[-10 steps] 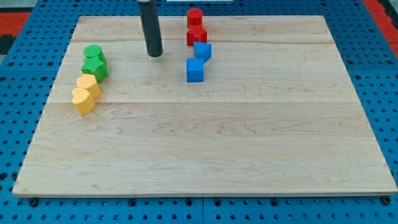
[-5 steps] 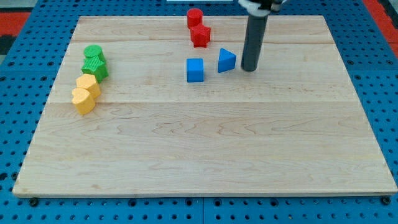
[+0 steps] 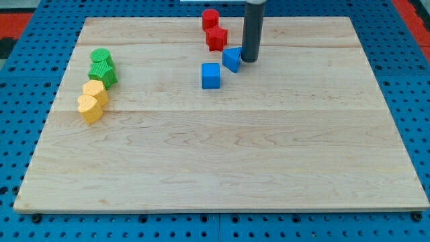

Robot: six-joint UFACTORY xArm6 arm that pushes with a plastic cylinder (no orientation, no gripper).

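Observation:
My tip (image 3: pixel 250 60) rests on the wooden board (image 3: pixel 222 161) near the view's top centre, touching the right side of a blue wedge-shaped block (image 3: pixel 232 59). A blue cube (image 3: pixel 211 75) lies just to the lower left of that wedge. Above them stand a red star-like block (image 3: pixel 216 37) and a red cylinder (image 3: pixel 211 19), one behind the other. At the view's left a green cylinder (image 3: pixel 101 58) and a green block (image 3: pixel 103 72) sit together, with two yellow blocks (image 3: pixel 94 91) (image 3: pixel 89 107) right below them.
The board lies on a blue pegboard surface (image 3: pixel 20 121). A red patch shows at the view's top corners (image 3: pixel 13 20).
The tip swung from the board's upper left over to the right of the blue wedge, then pushed the wedge back leftward, close to the blue cube and the red star-like block.

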